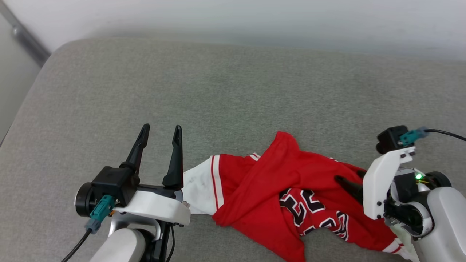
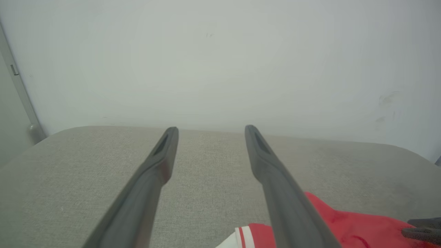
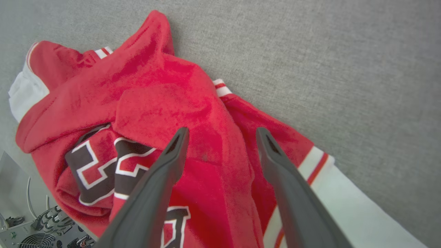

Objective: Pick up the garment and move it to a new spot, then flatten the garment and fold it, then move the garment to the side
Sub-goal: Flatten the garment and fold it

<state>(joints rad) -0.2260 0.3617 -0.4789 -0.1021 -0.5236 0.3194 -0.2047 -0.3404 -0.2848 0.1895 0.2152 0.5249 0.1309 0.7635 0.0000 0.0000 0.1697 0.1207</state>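
Note:
The garment, a red jersey with white panels and black numerals, lies crumpled on the grey cushion near its front edge. My left gripper stands open just left of the jersey's white end, its fingers pointing toward the far wall with nothing between them. In the left wrist view, the left gripper hovers over bare cushion, the garment at lower right. My right gripper hangs open over the middle of the garment, above the red fabric. Its dark fingertips show over the jersey's right part.
The grey cushion stretches wide toward a pale wall at the back. Its left edge curves down beside a wall strip. The robot's base electronics show below the cushion's front edge.

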